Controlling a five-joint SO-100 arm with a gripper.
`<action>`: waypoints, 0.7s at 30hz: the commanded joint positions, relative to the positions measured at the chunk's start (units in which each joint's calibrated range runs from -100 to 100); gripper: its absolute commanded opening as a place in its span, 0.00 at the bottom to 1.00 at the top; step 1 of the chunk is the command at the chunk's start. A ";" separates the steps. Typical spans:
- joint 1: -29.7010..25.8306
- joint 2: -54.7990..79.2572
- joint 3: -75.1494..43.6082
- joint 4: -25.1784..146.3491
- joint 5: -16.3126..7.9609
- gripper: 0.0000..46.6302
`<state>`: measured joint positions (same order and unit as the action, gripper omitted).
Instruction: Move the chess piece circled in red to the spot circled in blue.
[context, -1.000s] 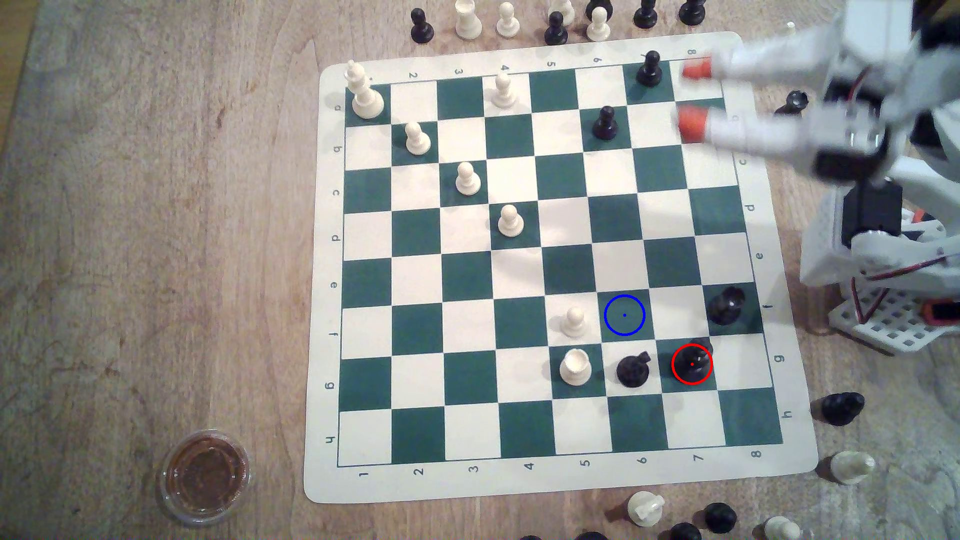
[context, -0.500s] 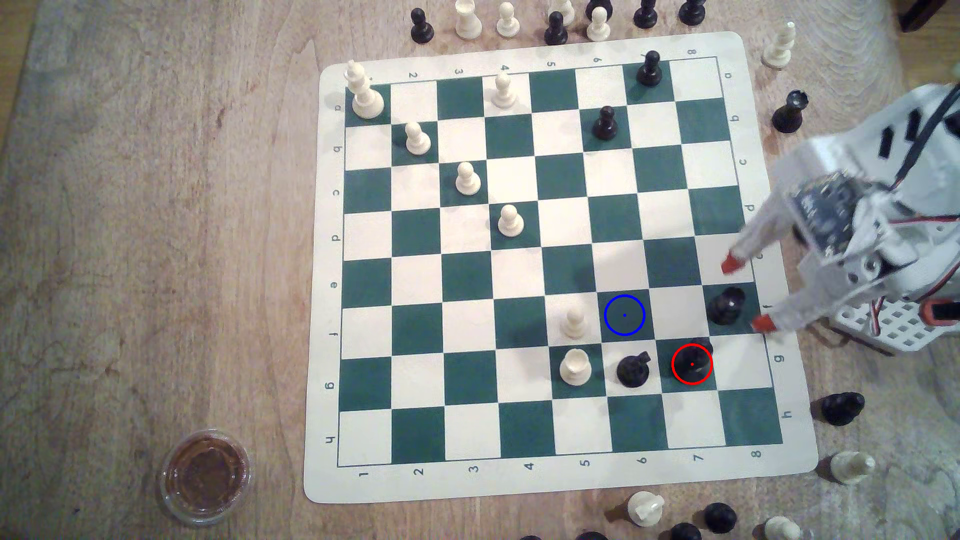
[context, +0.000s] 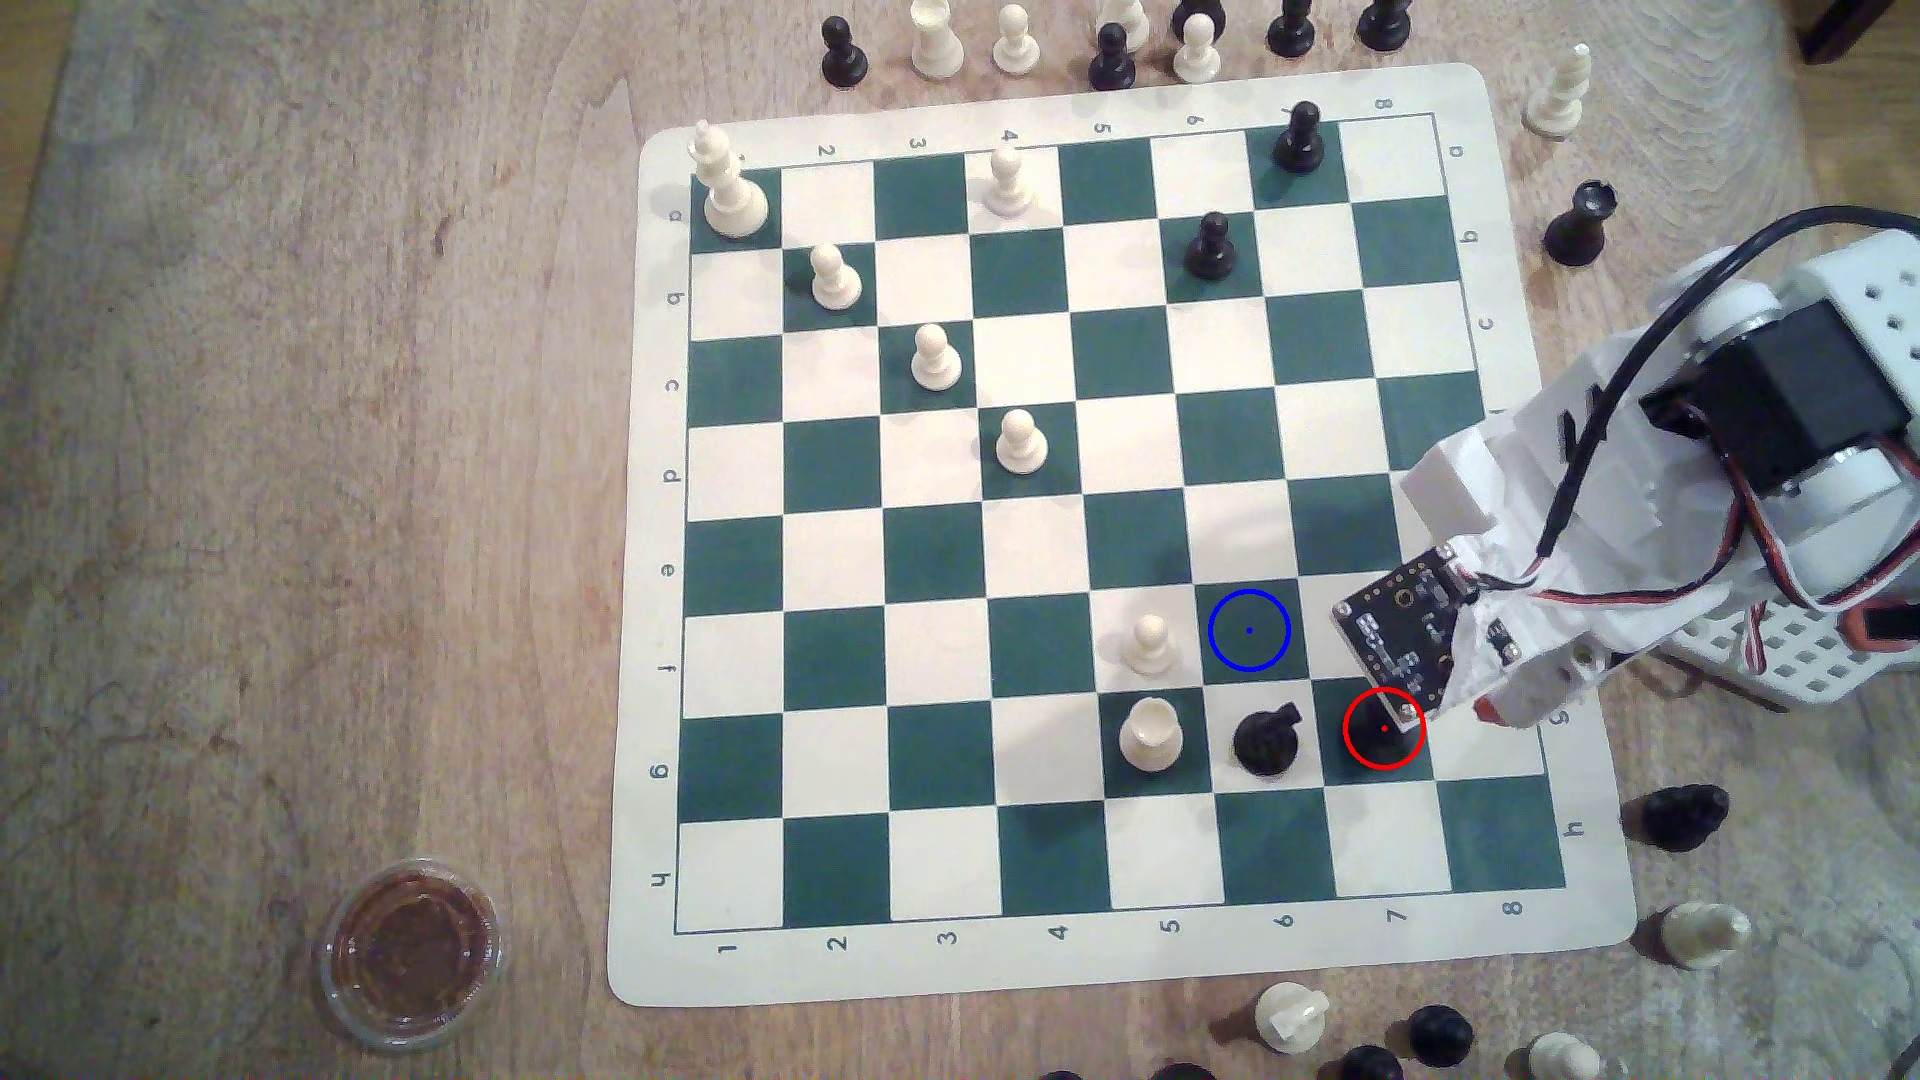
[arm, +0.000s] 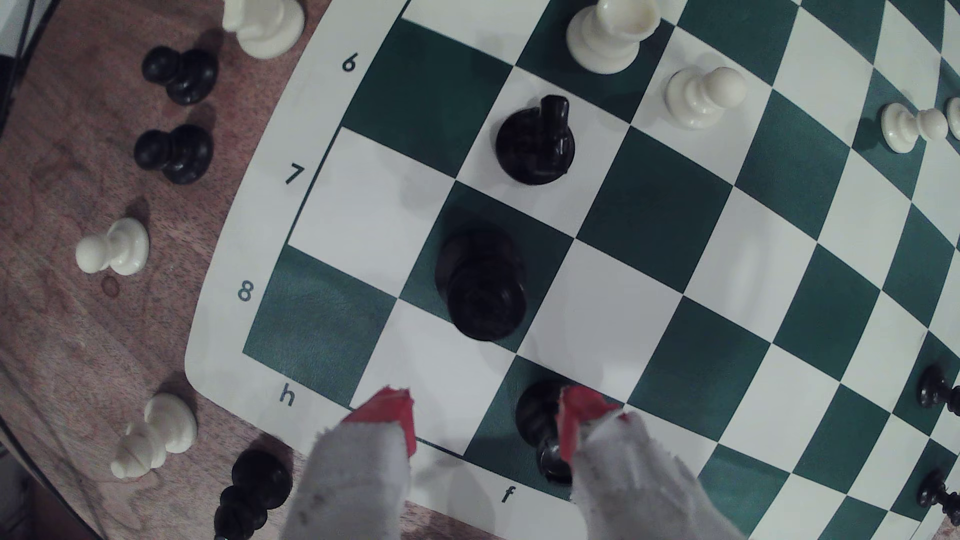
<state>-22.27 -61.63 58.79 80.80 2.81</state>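
Gripper (arm: 485, 423) agape, perhaps above chess piece (arm: 480, 283)

The chess piece (context: 1382, 739) (arm: 480, 283) I am after is black plastic with a round base and a smooth rounded head. It stands upright on a dark green square inside the red ring. The spot (context: 1249, 630), a blue-ringed green square, lies diagonally adjacent, bare.

The white arm (context: 1704, 447) reaches in from the exterior view's right, bent downward at the wrist, its circuit board (context: 1397, 639) facing up. The gripper (arm: 485, 420) hangs low with its red-tipped fingers (arm: 395, 418) spread apart, nothing held between them.
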 joint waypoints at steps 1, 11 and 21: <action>-1.08 2.71 -0.49 -1.85 -0.10 0.31; -1.39 8.57 0.41 -6.68 -0.20 0.31; -0.37 12.81 0.41 -10.20 0.05 0.27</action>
<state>-22.64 -49.48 60.05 71.71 2.71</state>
